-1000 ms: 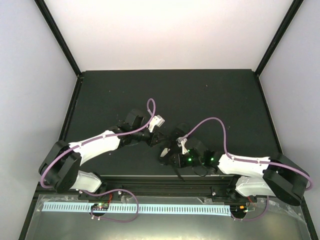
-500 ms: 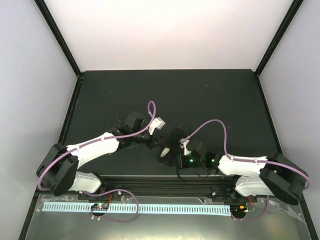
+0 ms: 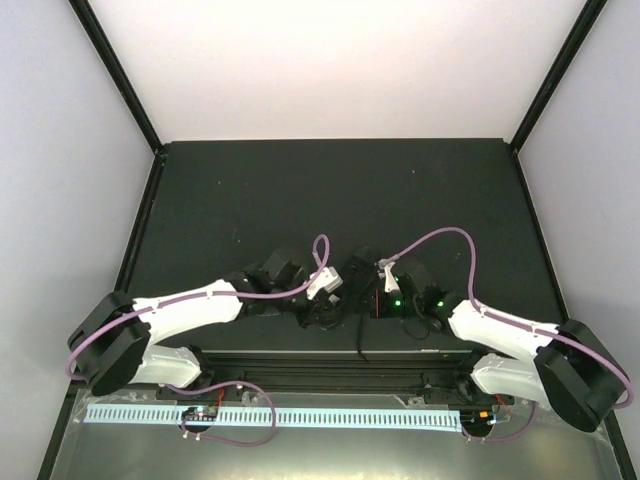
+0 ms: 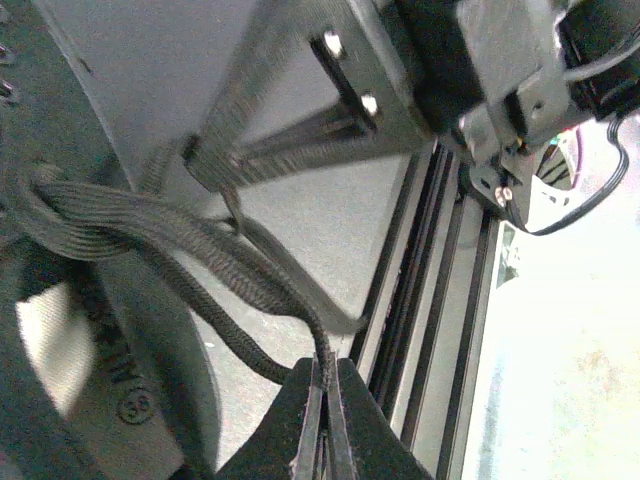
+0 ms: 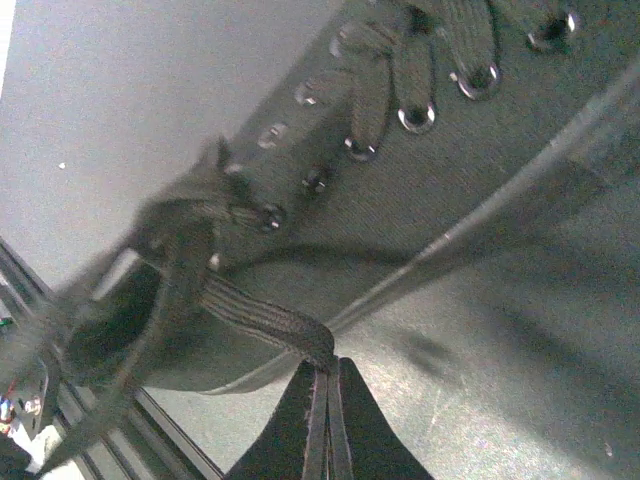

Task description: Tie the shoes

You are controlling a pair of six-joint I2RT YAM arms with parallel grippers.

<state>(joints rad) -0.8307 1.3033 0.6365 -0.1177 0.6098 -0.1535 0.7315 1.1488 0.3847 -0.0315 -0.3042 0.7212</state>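
The black shoe (image 5: pixel 420 190) lies on the dark table near its front edge, between my two grippers. In the top view it (image 3: pixel 354 270) is mostly hidden by the wrists. Its eyelets and crossed laces show in the right wrist view. My left gripper (image 4: pixel 323 385) is shut on a thin black lace (image 4: pixel 250 280) that runs from the shoe's opening (image 4: pixel 60 340). My right gripper (image 5: pixel 325 375) is shut on the other lace (image 5: pixel 265 320), pulled out flat from the top eyelets. In the top view the left gripper (image 3: pixel 322 310) and the right gripper (image 3: pixel 364 296) sit close together.
The black rail (image 3: pixel 330 365) along the table's front edge lies just in front of both grippers, and it also shows in the left wrist view (image 4: pixel 430 300). One lace end (image 3: pixel 358 342) hangs over that edge. Purple cables (image 3: pixel 430 240) arch over both wrists. White walls enclose the table.
My left gripper has moved right and toward the front edge with its lace. My right gripper has moved away from the edge. The two now sit side by side at the shoe.
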